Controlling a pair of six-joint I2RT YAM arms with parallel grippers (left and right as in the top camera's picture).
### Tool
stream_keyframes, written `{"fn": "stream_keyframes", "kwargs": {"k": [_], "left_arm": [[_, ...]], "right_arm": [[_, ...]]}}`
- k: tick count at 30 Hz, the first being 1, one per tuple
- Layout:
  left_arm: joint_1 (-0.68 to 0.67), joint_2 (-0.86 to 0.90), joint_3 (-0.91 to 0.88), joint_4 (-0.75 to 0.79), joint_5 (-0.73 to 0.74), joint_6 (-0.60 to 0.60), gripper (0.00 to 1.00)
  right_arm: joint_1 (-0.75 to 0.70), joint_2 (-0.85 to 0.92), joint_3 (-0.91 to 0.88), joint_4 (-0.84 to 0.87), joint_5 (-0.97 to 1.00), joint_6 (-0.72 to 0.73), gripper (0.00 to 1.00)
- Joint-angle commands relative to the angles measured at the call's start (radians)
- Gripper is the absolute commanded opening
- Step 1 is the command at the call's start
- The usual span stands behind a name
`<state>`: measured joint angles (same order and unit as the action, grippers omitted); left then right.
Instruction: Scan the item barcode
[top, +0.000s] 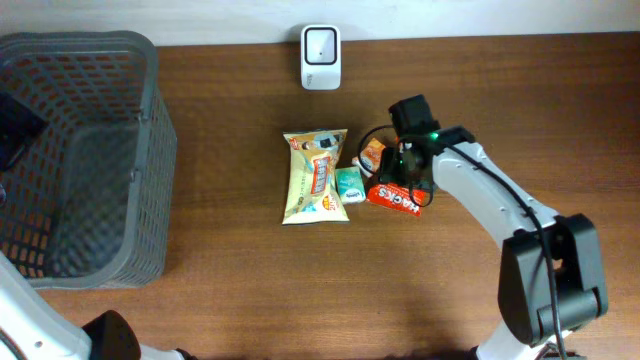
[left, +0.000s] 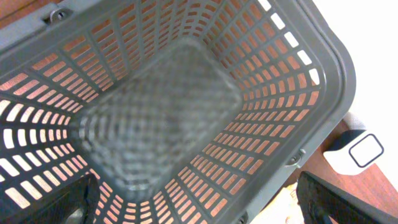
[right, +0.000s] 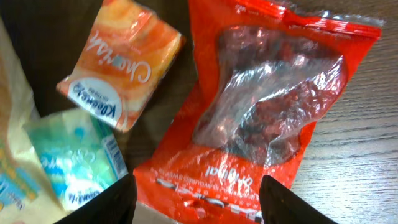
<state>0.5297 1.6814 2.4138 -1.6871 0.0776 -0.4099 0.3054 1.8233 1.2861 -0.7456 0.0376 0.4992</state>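
A red snack bag (top: 398, 198) with a clear window lies flat on the wooden table right of centre. It fills most of the right wrist view (right: 249, 106). My right gripper (top: 405, 170) hangs close over it, and its jaws (right: 194, 199) are open and straddle the bag's printed lower edge, one finger (right: 106, 205) at each side. The white barcode scanner (top: 321, 57) stands at the table's far edge. My left gripper (left: 196, 205) is wide open above the grey basket (left: 336, 56), with nothing between its fingers. No barcode shows on the red bag.
An orange packet (right: 121, 68) and a teal packet (right: 78, 155) lie just left of the red bag, and a yellow snack bag (top: 316, 175) lies beyond them. The grey basket (top: 150, 120) takes up the table's left end. The scanner (left: 360, 151) shows past the basket's corner.
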Motion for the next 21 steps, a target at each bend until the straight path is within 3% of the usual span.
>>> {"fn": "stream_keyframes", "kwargs": {"k": [1,6,8,9,10,12,17,19,20,21], "left_arm": [[0.003,0.002,-0.001,-0.001,0.000,-0.008,0.99],[0.003,0.002,-0.001,-0.001,0.000,-0.008,0.99],[0.003,0.002,-0.001,-0.001,0.000,-0.008,0.99],[0.003,0.002,-0.001,-0.001,0.000,-0.008,0.99],[0.003,0.002,-0.001,-0.001,0.000,-0.008,0.99],[0.003,0.002,-0.001,-0.001,0.000,-0.008,0.99],[0.003,0.002,-0.001,-0.001,0.000,-0.008,0.99],[0.003,0.002,-0.001,-0.001,0.000,-0.008,0.99],[0.003,0.002,-0.001,-0.001,0.000,-0.008,0.99],[0.003,0.002,-0.001,-0.001,0.000,-0.008,0.99]], "right_arm": [[0.048,0.053,0.005,0.000,0.131,0.110,0.64],[0.061,0.116,-0.009,0.034,0.137,0.131,0.60],[0.061,0.131,-0.012,0.040,0.143,0.130,0.34],[0.061,0.124,-0.009,0.034,0.138,0.130,0.14],[0.056,0.115,0.005,0.003,0.138,0.130,0.04],[0.038,0.089,0.067,-0.093,0.124,0.130,0.04],[-0.120,0.068,0.321,-0.339,-0.325,-0.174,0.04],[-0.198,0.074,0.320,-0.390,-0.369,-0.255,0.04],[-0.229,0.082,0.318,-0.414,-0.330,-0.263,0.14],[-0.253,0.087,0.307,-0.422,-0.309,-0.264,0.54]]}}
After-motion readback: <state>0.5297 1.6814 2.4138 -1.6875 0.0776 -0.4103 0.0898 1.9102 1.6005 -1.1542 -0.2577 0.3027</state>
